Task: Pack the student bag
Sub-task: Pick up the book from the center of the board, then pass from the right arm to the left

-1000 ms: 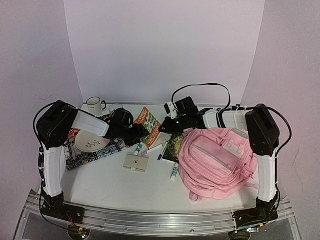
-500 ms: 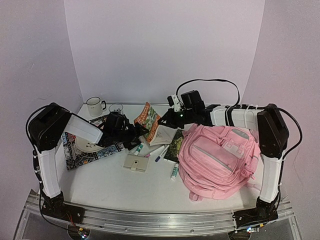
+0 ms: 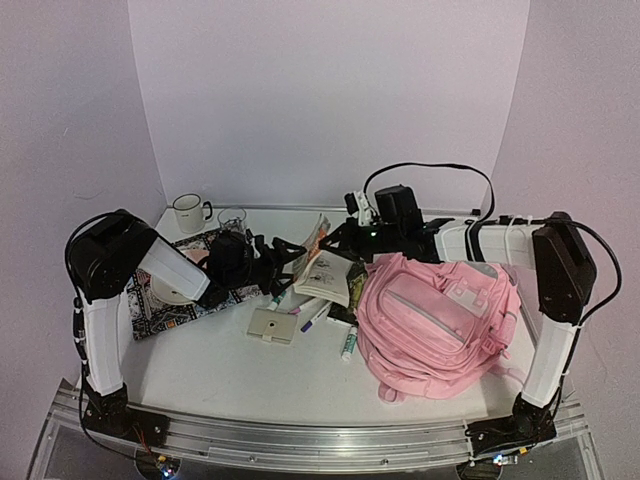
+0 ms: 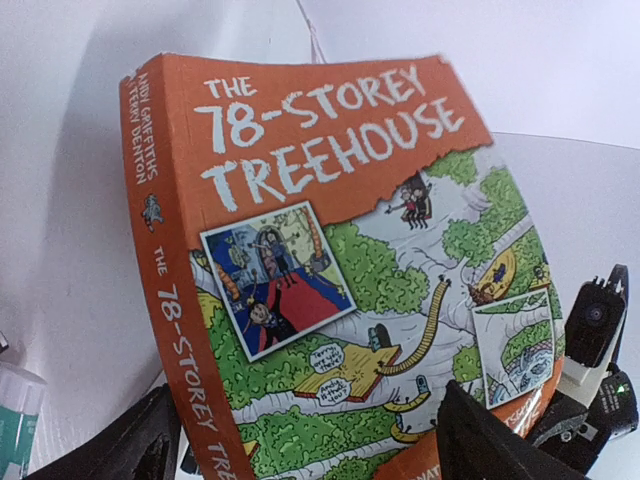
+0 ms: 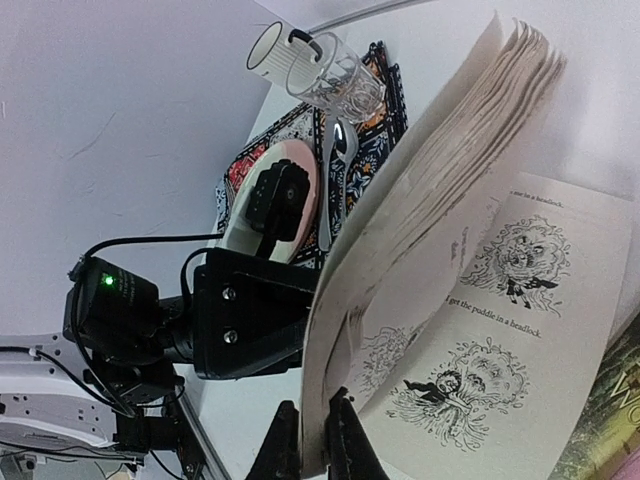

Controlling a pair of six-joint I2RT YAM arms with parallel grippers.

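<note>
Open book (image 3: 325,268) at frame centre, pages pinched in closed right hand (image 5: 312,440), cover facing wide-open, empty left hand (image 4: 320,450); pink backpack (image 3: 435,325) flat on bench (image 3: 220,370) at lower right of overhead view, just beside book.

We reach both arms inward, elbows bent. Our left pincer (image 3: 290,255) stands wide open, its fingers (image 4: 130,445) far apart. Our right pincer (image 5: 314,438) is closed on pages of a book (image 5: 430,200).
</note>
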